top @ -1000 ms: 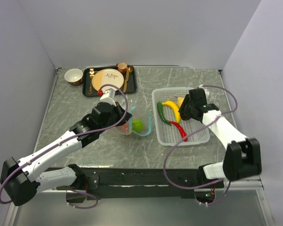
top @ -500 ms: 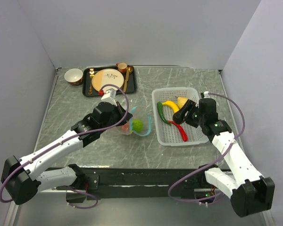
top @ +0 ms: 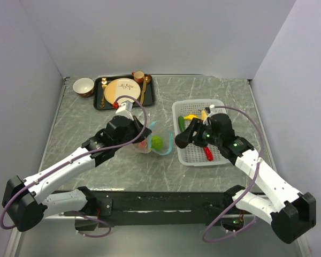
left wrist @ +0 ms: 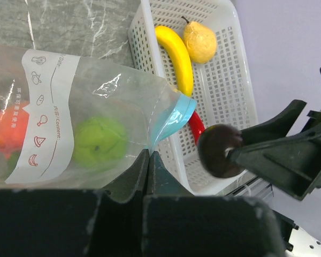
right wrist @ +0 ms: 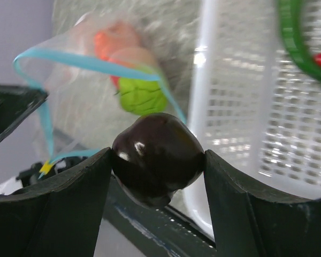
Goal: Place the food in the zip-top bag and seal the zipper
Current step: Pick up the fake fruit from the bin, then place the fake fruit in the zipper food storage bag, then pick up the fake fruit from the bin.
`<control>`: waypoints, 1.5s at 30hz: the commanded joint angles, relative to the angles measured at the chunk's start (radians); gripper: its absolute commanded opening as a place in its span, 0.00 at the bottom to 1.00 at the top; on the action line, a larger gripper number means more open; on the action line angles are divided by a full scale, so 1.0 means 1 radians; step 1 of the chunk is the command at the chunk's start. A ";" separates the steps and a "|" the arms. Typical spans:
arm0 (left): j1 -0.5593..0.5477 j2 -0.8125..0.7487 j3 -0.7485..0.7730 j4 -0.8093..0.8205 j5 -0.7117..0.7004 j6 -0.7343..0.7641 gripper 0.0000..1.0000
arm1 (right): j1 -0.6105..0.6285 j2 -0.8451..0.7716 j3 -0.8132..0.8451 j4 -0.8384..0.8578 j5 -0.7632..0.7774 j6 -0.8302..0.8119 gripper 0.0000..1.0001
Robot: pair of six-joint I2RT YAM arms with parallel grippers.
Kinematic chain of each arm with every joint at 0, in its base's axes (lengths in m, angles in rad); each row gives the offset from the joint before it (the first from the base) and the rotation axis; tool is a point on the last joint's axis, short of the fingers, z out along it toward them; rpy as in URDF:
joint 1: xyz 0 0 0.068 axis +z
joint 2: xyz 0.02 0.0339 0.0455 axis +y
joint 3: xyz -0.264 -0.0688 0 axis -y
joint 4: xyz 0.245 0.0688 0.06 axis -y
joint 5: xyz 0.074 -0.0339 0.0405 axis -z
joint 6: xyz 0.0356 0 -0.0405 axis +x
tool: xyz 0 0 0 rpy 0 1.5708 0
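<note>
Right now the glossy, rounded dark fruit (left wrist: 220,151) is pinched between the fingers of your right gripper (right wrist: 158,163). It is held in the air just beside the mouth of the clear, soft plastic zip-top bag (left wrist: 96,101), near the rim of the white perforated plastic basket (left wrist: 230,91). The fingers bear on its curved flanks, so I judge it could squirt out if you squeeze harder or knock it on the way in. It would then roll off across the grey marbled surface (top: 75,118).

The bag lies tilted on its side, mouth toward the basket, with the lime-green ball (left wrist: 100,142) and the orange tomato (left wrist: 8,131) inside. Your left gripper (left wrist: 148,170) has its fingers pressed together on the bag's upper edge, and that seems to be all that props the mouth up. The thin teal-blue zipper (left wrist: 174,116) curls in a loose loop, so the opening is soft and not wide. Come in too low or off-centre and the fruit may catch the strip, fold the lip shut or push the bag back. Let go too early and it lands outside. A hard shove could also drag the film out of the left fingers.

The yellow banana (left wrist: 176,59), pale pear, red chilli (left wrist: 197,127) and green pepper (top: 181,124) wait in the basket.
</note>
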 commanded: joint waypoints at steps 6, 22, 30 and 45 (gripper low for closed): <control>-0.002 -0.017 0.027 0.087 0.054 -0.024 0.01 | 0.168 0.125 0.108 0.147 0.030 0.061 0.52; -0.002 -0.109 -0.004 0.113 0.008 -0.050 0.01 | 0.267 0.388 0.280 0.219 0.029 0.044 0.58; -0.002 -0.156 -0.019 0.073 -0.064 -0.049 0.01 | 0.295 0.337 0.249 0.251 0.029 -0.022 1.00; 0.000 -0.172 -0.032 0.035 -0.104 -0.059 0.01 | 0.206 0.086 0.191 -0.052 0.527 0.019 1.00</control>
